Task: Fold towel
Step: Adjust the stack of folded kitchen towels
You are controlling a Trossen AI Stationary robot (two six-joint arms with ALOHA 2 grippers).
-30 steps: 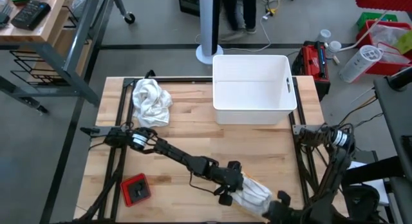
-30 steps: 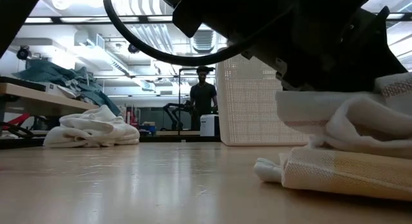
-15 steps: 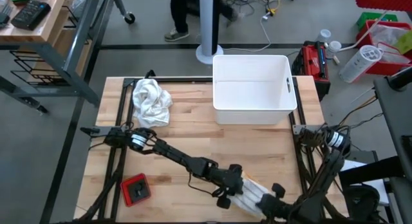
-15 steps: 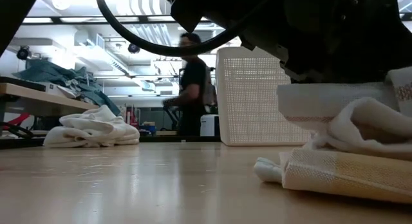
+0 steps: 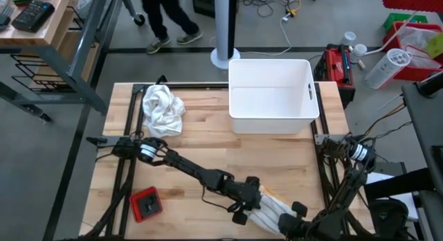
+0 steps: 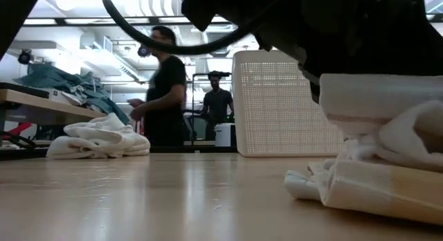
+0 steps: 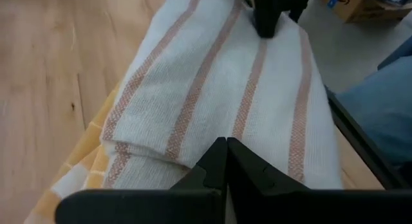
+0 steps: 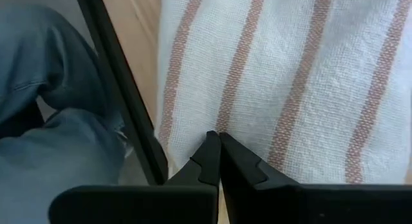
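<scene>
Keep both grippers, left and right, pinched on the white, tan-striped cloth towel ahead, edges aligned.

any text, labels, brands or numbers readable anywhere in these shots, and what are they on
No text can be read for certain in any view.
Brown cardboard box on the floor, left wrist view: a dark printed mark, too small to read.
Red flat device on the wooden table: no legible label.
White and tan striped towel: stripes only, no tag.
</scene>
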